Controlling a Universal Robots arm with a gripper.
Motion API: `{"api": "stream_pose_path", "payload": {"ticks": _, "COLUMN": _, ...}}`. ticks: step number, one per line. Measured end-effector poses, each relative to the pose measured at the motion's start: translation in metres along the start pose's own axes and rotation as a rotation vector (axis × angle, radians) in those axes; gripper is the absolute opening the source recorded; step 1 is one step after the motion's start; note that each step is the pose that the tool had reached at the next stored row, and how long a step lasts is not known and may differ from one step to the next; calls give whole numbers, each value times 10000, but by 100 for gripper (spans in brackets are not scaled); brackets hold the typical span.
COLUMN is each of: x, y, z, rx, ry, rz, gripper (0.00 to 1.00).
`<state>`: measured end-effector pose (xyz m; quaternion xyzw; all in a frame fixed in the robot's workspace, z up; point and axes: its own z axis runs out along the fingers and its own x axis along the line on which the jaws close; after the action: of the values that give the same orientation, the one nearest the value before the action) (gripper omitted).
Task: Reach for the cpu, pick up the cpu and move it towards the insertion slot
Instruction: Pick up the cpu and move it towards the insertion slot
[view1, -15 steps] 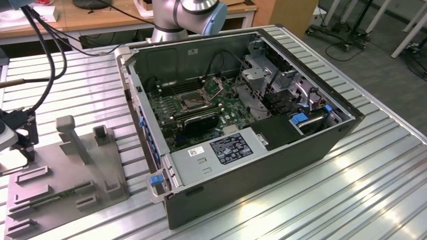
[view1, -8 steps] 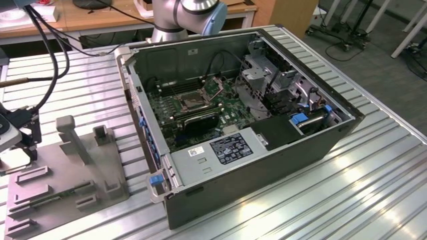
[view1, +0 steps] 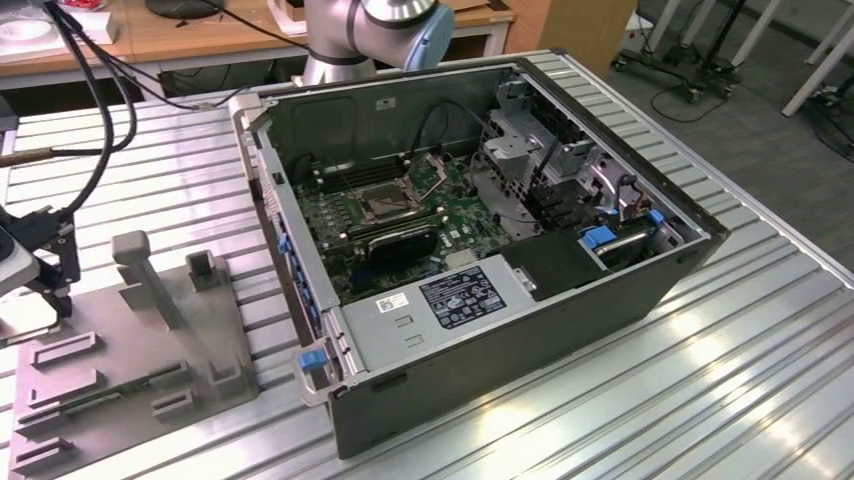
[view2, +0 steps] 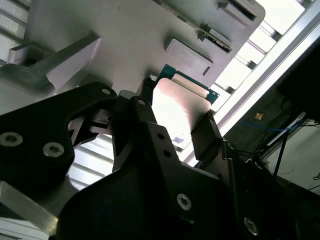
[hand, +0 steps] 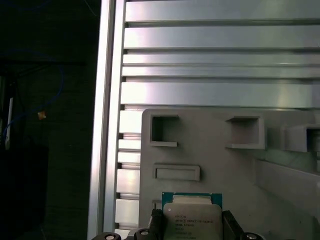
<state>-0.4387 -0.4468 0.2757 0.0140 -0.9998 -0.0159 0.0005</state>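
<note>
The cpu (view2: 179, 105) is a thin square chip with a silvery-beige face and a green rim. It sits between the two black fingers of my gripper (view2: 176, 114), which is shut on its opposite edges. In the first wrist view the cpu (hand: 192, 217) hangs just over the grey fixture plate (hand: 280, 200), with the gripper (hand: 192, 226) clamped on either side of it. In the exterior view the gripper (view1: 56, 295) is at the far left above the fixture plate (view1: 120, 330). The insertion slot (view1: 380, 205) is a square socket with a silver bracket on the motherboard inside the open computer case (view1: 534, 330).
The fixture plate carries raised grey blocks (view1: 147, 275) and pockets (hand: 163, 131). The case's tall metal wall (view1: 287, 260) stands between the fixture and the motherboard. Black cables (view1: 94, 110) hang over the ribbed aluminium table (view1: 721, 370), whose edge (hand: 106, 120) runs close beside the fixture.
</note>
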Motion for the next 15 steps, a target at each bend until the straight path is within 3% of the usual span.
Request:
{"api": "stream_pose_path", "payload": {"ticks": 7, "x": -6, "y": 1, "z": -49, "rx": 1, "ry": 0, "rz": -2, "gripper": 54}}
{"api": "stream_pose_path", "payload": {"ticks": 15, "x": -104, "y": 0, "z": -49, "rx": 2, "ry": -1, "rz": 1, "gripper": 54}}
